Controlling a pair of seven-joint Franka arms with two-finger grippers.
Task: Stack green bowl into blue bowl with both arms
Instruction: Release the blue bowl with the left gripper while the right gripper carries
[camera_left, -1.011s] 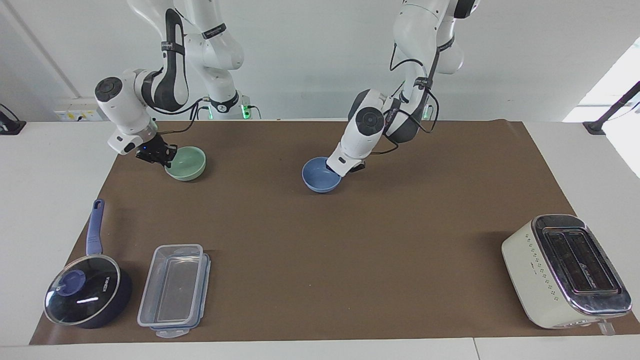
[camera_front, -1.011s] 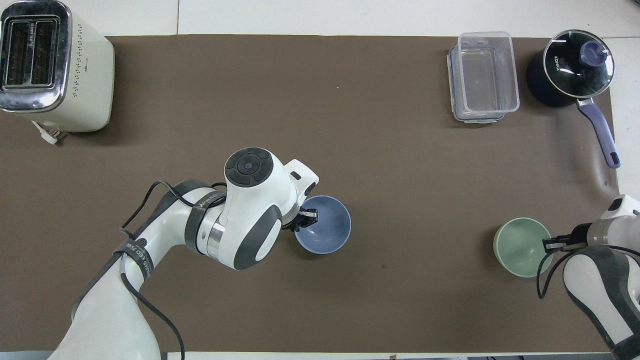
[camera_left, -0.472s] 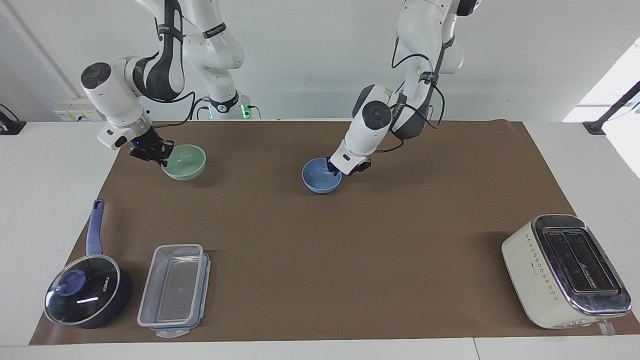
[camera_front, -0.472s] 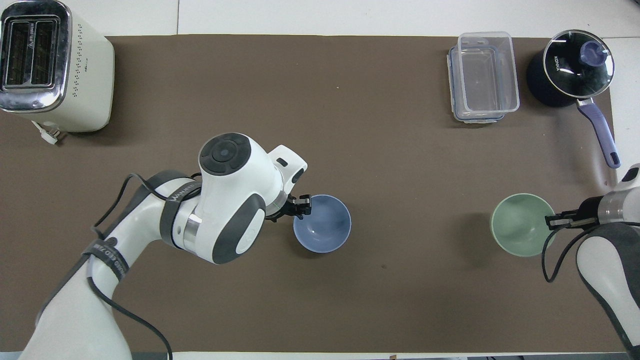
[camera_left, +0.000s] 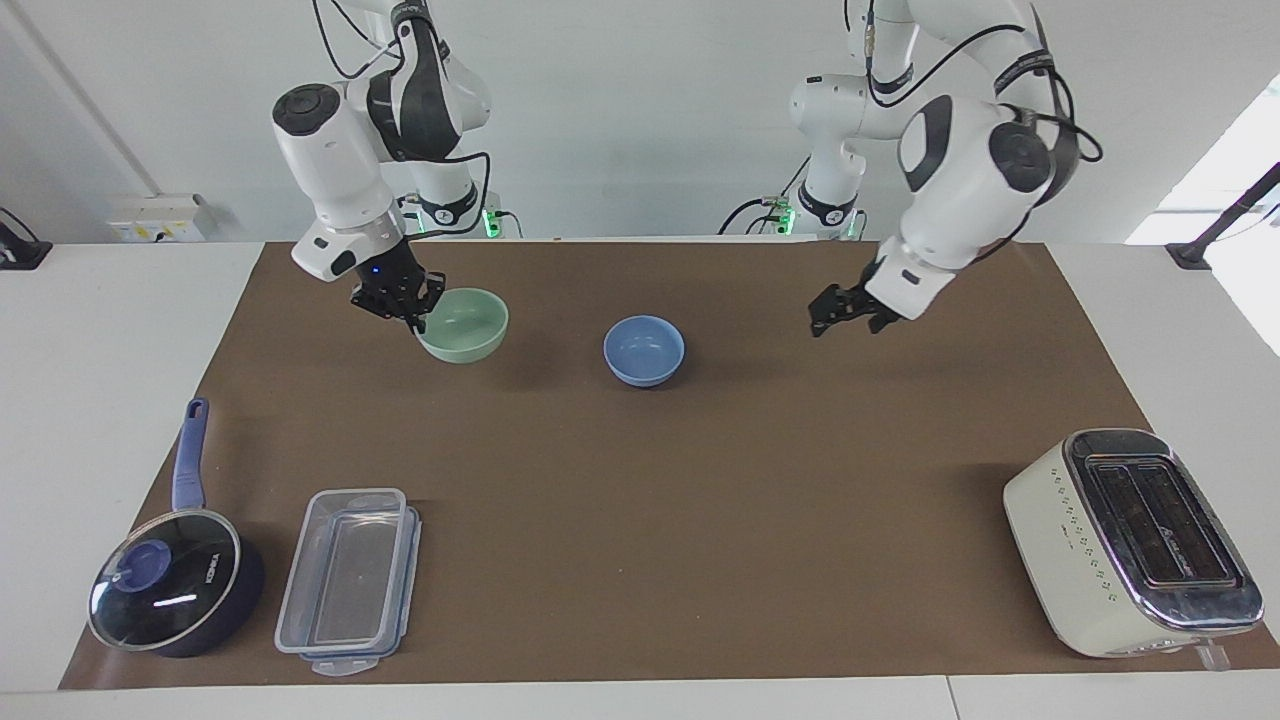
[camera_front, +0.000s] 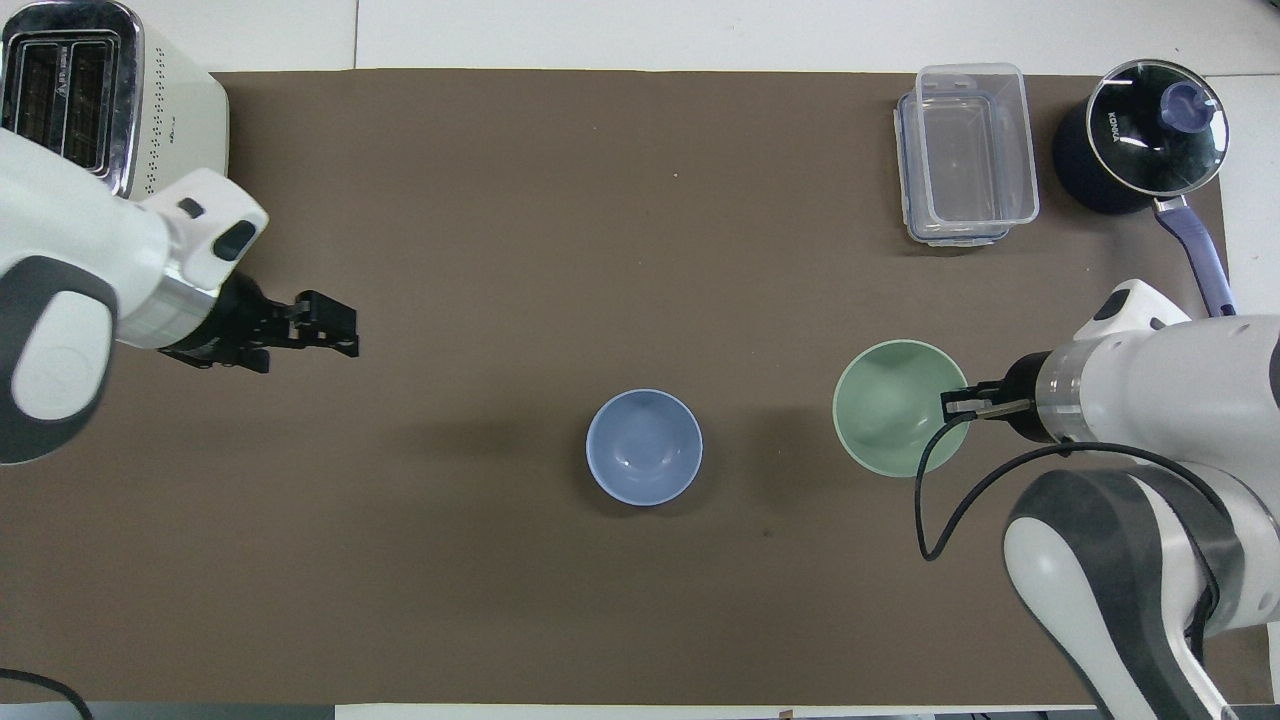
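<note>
Surface: brown mat (camera_left: 700, 500) over a white table (camera_left: 100, 400); plain white wall at the robots' end.

Count: two bowls, one saucepan, one clear food box, one toaster, two arms.

Landmark: the blue bowl (camera_left: 644, 350), upright on the mat about mid-table, nothing in it, no gripper touching it.

The green bowl (camera_left: 463, 324) is toward the right arm's end from the blue bowl, raised off the mat with its shadow beneath; upright and empty. The right gripper (camera_left: 408, 310) is clamped on its rim, fingertips pinched over the edge.

The left gripper (camera_left: 850, 312) hangs over bare mat toward the left arm's end from the blue bowl, fingers spread, holding nothing.

Farther from the robots than the blue bowl: the clear box (camera_left: 347, 580), seemingly empty and seated on its blue-edged lid (unsure); beside it the saucepan (camera_left: 175, 590), glass lid on, contents not readable. The toaster (camera_left: 1135, 545) sits at the left arm's end.
</note>
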